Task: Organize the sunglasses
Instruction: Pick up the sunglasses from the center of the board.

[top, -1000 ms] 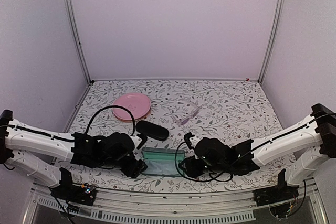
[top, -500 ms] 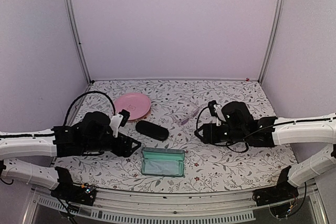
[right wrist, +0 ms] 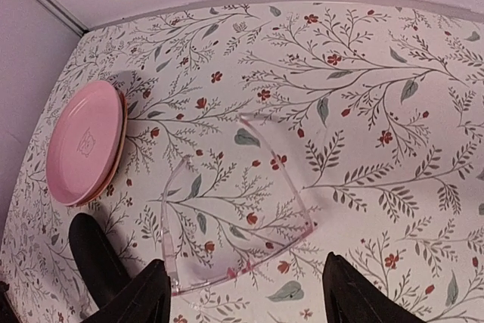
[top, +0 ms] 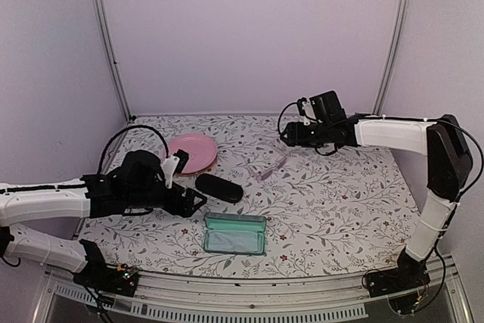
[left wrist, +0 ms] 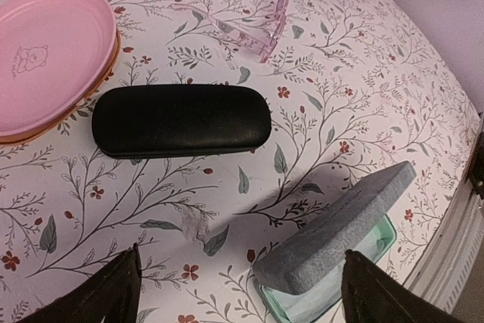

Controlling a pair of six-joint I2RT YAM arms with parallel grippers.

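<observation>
My left pincer (left wrist: 238, 287) hangs low over the flowered table (top: 340, 187) with its fingers spread wide and nothing between them. Just ahead of it lies the black case (left wrist: 181, 120), shut, its long side crosswise to my reach. The grey-blue case (top: 235, 233) sits nearer the front edge, with its lid raised.

My right pincer (right wrist: 246, 293) is stretched out toward the back of the table, fingers also spread and holding nothing. It hovers above the pale pink sunglasses (right wrist: 234, 262).

The sunglasses lie flat on the table with both arms unfolded, right of the pink plate (top: 193, 153) and behind the black case, touching neither. From above, their front bar runs on a slant, from near-left to far-right. It faces the front edge, and the two arms point away toward the back wall. I cannot make out the lenses against the pattern.
</observation>
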